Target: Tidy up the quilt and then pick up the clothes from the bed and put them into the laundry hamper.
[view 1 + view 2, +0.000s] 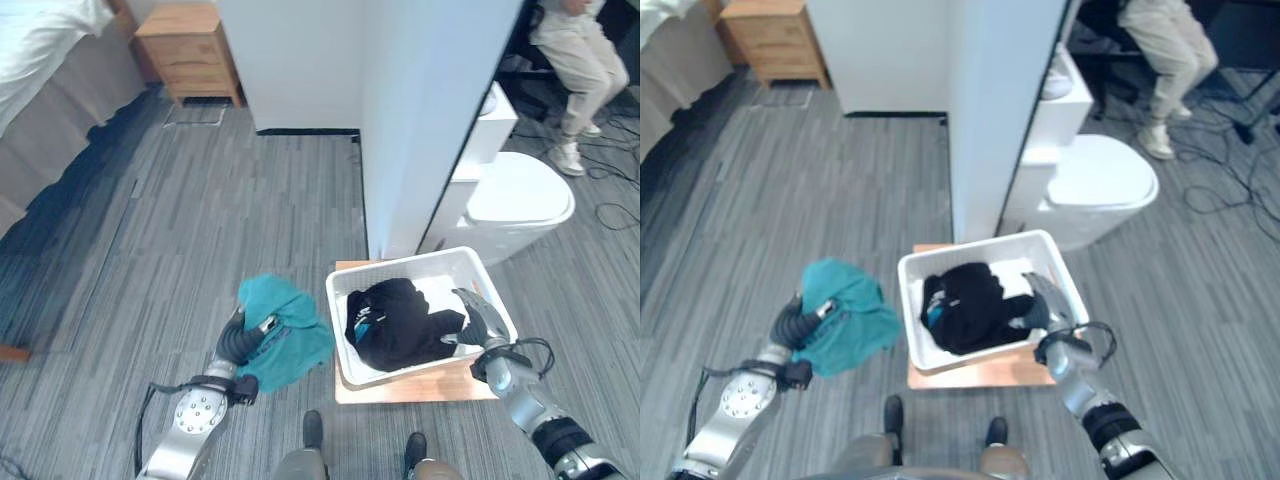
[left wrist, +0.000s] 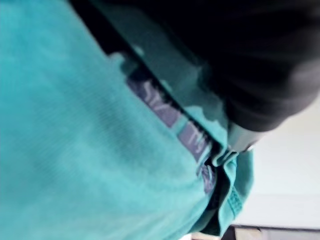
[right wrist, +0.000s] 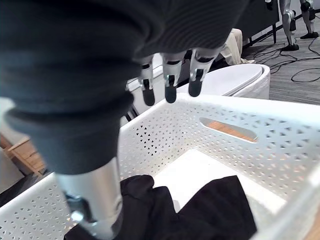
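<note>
Left eye view: a white hamper (image 1: 497, 296) is seen on a low wooden board (image 1: 410, 386) on the grey floor (image 1: 200, 220), beside a white partition (image 1: 430, 110). A black garment (image 1: 400, 322) is already lying inside it. A teal garment (image 1: 285, 335) is bunched around the left hand (image 1: 243, 338), just to the left of the hamper and not yet over its rim. In the left wrist view teal cloth (image 2: 75, 125) is pressed close against the dark cover, and the fingers are buried in it — whether they are curled on the cloth cannot be told, though the garment is carried clear of the floor.

The right hand (image 3: 170, 75) is held above the hamper's right wall (image 3: 230, 130), its fingers (image 3: 168, 89) straight and relaxed, with nothing in them; the black garment (image 3: 200, 210) lies below them.

A corner of the bed (image 1: 45, 60) with pale bedding and a wooden nightstand (image 1: 190, 45) are seen side by side at the upper left. A seated person (image 1: 585, 60) and a white toilet (image 1: 515, 200) lie beyond the partition.

As to progress (a judgement from how things lie): one garment is judged delivered, and the teal one is left to be brought over the rim and dropped. The state of the quilt cannot be judged — too little of the bed is shown.
</note>
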Controlling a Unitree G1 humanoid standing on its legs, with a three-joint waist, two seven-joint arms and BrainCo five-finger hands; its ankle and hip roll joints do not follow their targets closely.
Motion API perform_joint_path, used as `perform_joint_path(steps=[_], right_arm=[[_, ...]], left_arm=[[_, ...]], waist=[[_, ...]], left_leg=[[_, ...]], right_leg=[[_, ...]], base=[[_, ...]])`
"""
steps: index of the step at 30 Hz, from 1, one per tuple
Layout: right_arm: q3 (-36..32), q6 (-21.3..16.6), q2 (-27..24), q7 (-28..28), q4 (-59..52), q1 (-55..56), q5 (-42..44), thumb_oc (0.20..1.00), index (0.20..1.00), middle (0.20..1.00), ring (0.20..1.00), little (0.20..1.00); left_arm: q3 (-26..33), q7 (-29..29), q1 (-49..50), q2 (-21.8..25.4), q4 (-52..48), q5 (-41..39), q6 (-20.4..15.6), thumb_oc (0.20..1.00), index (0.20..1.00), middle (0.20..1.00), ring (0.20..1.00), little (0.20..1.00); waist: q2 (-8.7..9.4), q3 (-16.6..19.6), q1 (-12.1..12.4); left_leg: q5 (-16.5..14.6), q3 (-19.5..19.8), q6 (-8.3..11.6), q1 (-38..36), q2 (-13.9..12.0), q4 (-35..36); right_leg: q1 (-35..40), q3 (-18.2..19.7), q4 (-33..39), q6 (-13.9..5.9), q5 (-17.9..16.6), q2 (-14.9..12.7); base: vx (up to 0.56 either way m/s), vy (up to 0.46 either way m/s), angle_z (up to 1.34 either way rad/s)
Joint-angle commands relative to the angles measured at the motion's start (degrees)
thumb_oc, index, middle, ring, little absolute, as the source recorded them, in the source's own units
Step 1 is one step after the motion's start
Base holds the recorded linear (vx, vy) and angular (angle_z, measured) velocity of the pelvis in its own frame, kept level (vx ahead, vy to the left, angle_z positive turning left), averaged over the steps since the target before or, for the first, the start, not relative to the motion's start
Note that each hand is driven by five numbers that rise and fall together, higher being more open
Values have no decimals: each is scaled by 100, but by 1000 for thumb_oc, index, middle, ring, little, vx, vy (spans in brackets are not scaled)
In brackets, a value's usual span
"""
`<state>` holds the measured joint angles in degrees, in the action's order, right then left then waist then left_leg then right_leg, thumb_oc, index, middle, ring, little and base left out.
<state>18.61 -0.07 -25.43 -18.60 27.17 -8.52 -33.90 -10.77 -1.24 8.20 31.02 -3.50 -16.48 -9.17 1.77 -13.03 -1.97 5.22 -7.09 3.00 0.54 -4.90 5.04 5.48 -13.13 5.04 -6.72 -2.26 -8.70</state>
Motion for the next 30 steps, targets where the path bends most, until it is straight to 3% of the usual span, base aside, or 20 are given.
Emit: perform_joint_path(steps=[1,5,7,9,12,13,14,15,16,17,19,20,21,23,24,25,26,27,28,30], right_arm=[[-129,-219,-292,-310,-392,-247,-263,1000,1000,1000,1000,1000],[-351,-241,-365,-288,-805,-20,-173,1000,1000,1000,1000,1000],[-428,-282,-394,-213,-1100,96,-55,1000,1000,1000,1000,1000],[-436,-271,-430,-158,-1213,160,-43,1000,1000,1000,1000,1000],[-393,-228,-466,-14,-1394,348,39,1000,1000,1000,1000,1000],[-396,-222,-482,-12,-1401,350,40,1000,1000,1000,1000,1000],[-321,-145,-496,-40,-1360,401,97,1000,1000,1000,1000,1000],[-318,-130,-518,-59,-1357,423,143,1000,1000,1000,1000,1000],[-306,-131,-536,-97,-1321,458,184,1000,1000,1000,1000,1000],[-310,-129,-578,-118,-1316,489,232,1000,1000,1000,1000,1000],[-292,-156,-604,-135,-1300,546,315,1000,1000,1000,1000,1000],[-291,-151,-641,-133,-1310,558,311,1000,1000,1000,1000,1000],[-296,-150,-648,-131,-1313,554,312,1000,1000,1000,1000,1000],[-284,-78,-699,-123,-1330,571,301,1000,1000,1000,1000,1000],[-351,41,-715,-64,-1336,564,315,1000,1000,1000,1000,1000],[-463,93,-709,-2,-1413,592,320,1000,1000,1000,1000,1000],[-532,72,-692,65,-1456,635,341,1000,1000,1000,1000,1000],[-580,44,-701,152,-1477,699,342,1000,1000,1000,1000,1000],[-629,-6,-719,254,-1536,779,331,1000,1000,1000,1000,1000],[-642,-38,-725,329,-1574,852,309,1000,1000,1000,1000,1000]], left_arm=[[-19,156,-701,25,-347,378,-772,200,200,200,200,200],[-174,442,-1120,-17,-301,674,-789,200,200,200,200,200],[-331,641,-1478,-259,54,723,-628,200,200,200,200,200],[-416,723,-1611,-410,385,717,-590,200,200,200,200,200],[-623,1097,-1930,-1018,1811,644,-242,200,200,200,200,200],[-631,1102,-1962,-1042,1863,642,-268,200,200,200,200,200],[-549,1563,-2266,-1496,3106,217,-65,200,200,200,200,200],[-500,1746,-2441,-1572,3445,232,-47,275,275,275,275,275],[-500,1915,-2580,-1612,3717,305,-9,275,275,275,275,275],[-508,2012,-2765,-1637,4057,502,88,1000,1000,1000,1000,1000],[-490,2121,-3095,-1761,4682,542,254,1000,1000,1000,1000,1000],[-468,2083,-3205,-1822,4884,375,264,925,925,925,925,925],[-466,2076,-3228,-1828,4909,365,252,649,649,649,649,649],[-384,1656,-3280,-2038,5128,-829,150,498,498,498,498,498],[-365,817,-2976,-2005,4451,-2237,78,501,501,501,501,501],[-379,404,-2730,-1881,4038,-2598,143,504,504,504,504,504],[-370,83,-2508,-1787,3764,-2801,207,583,583,583,583,583],[-399,-156,-2301,-1689,3596,-2926,305,598,598,598,598,598],[-392,-320,-2091,-1582,3443,-3066,420,1000,1000,1000,1000,1000],[-375,-423,-1856,-1452,3230,-3231,508,1000,1000,1000,1000,1000]], waist=[[-109,285,-181],[-109,338,-401],[-107,388,-703],[-127,405,-771],[-140,430,-1152],[-157,435,-1138],[-176,422,-1398],[-195,414,-1459],[-189,375,-1505],[-191,319,-1558],[-218,270,-1617],[-249,255,-1639],[-261,266,-1638],[-341,203,-1680],[-428,147,-1689],[-474,125,-1675],[-497,137,-1654],[-528,139,-1636],[-562,148,-1613],[-594,160,-1599]], left_leg=[[-579,-159,436,-647,-543,-4],[-623,-322,436,-729,-570,-4],[-666,-491,426,-815,-582,-4],[-685,-580,428,-845,-592,-4],[-710,-841,424,-909,-600,-4],[-715,-856,425,-906,-602,-4],[-712,-1030,423,-861,-579,-4],[-710,-1088,424,-786,-571,-4],[-694,-1100,426,-723,-561,-4],[-665,-1112,425,-603,-552,-4],[-624,-1165,422,-422,-517,-4],[-608,-1174,419,-349,-506,-4],[-606,-1173,418,-328,-506,-4],[-579,-1212,419,-250,-496,-4],[-563,-1219,416,-217,-499,-4],[-598,-1214,412,-238,-504,-4],[-565,-1213,414,-216,-506,-4],[-566,-1214,413,-235,-512,-4],[-575,-1215,415,-268,-520,-4],[-589,-1216,423,-314,-534,-4]], right_leg=[[-166,159,-4,-291,380,-16],[-195,295,-4,-314,377,-1],[-240,461,-4,-320,367,22],[-276,536,-4,-325,354,31],[-427,785,-4,-345,289,56],[-439,799,-4,-346,287,60],[-653,988,-4,-388,192,80],[-798,1057,-4,-397,144,78],[-900,1089,-4,-402,108,81],[-1047,1137,-12,-414,70,75],[-1266,1168,-25,-420,24,67],[-1354,1180,-30,-421,13,60],[-1377,1181,-32,-421,11,60],[-1451,1180,-27,-426,1,47],[-1481,1187,-20,-419,3,43],[-1453,1187,-25,-421,42,43],[-1467,1193,-13,-400,16,42],[-1437,1183,-10,-392,30,43],[-1400,1180,-6,-383,46,43],[-1351,1170,-4,-375,68,48]], base=[[33,1,-35],[21,1,-40],[41,5,-23],[27,2,-39],[13,10,-35],[-7,20,-47],[-44,18,-45],[-78,11,-42],[-111,0,-31],[-85,-3,-42],[-101,11,-33],[-77,11,-9],[-24,14,-11],[-25,35,-15],[7,52,-8],[9,40,-2],[0,0,0],[0,0,0],[43,26,2],[37,15,-2]])
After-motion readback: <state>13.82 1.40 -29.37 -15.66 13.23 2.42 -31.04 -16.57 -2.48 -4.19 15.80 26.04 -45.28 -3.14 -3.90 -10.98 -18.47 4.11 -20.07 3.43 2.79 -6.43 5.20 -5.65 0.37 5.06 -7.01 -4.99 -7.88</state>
